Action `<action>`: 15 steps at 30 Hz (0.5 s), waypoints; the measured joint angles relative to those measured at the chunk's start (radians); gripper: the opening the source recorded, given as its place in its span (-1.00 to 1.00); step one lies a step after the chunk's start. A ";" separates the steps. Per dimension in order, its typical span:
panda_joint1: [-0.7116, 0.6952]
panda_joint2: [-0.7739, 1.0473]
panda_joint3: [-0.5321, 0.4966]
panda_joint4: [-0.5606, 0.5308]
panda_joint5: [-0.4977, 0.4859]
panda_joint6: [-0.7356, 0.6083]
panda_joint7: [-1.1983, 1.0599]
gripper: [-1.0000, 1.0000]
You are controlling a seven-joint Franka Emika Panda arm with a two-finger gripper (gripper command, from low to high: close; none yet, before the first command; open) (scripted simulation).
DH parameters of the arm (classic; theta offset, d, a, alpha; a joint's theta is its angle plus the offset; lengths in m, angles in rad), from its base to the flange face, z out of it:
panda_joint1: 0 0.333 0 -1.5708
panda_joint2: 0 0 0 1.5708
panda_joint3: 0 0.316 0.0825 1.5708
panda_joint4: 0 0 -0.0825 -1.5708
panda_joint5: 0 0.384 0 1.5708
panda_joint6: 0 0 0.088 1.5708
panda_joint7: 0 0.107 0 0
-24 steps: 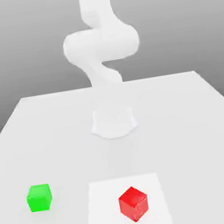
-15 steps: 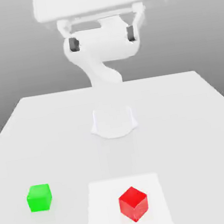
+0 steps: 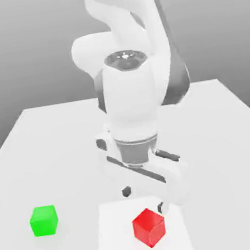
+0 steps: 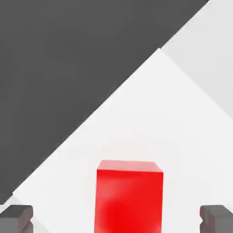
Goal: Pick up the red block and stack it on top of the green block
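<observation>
Open end effector (image 3: 144, 200), glossy red cube (image 3: 149, 227)

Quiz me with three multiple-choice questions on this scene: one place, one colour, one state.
1. Where is the red block?
A) on the green block
B) on the white square
C) beyond the table

2. What colour is the block at the exterior view's left?
A) green
B) blue
C) yellow

3. How is the end effector?
A) shut
B) holding a block
C) open and empty

1 B: the white square lies beneath it.
2 A: that block is bright green.
3 C: its fingers stand wide apart.
</observation>
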 joint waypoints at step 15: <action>0.026 0.018 -0.025 0.000 0.004 0.016 0.003 -1.00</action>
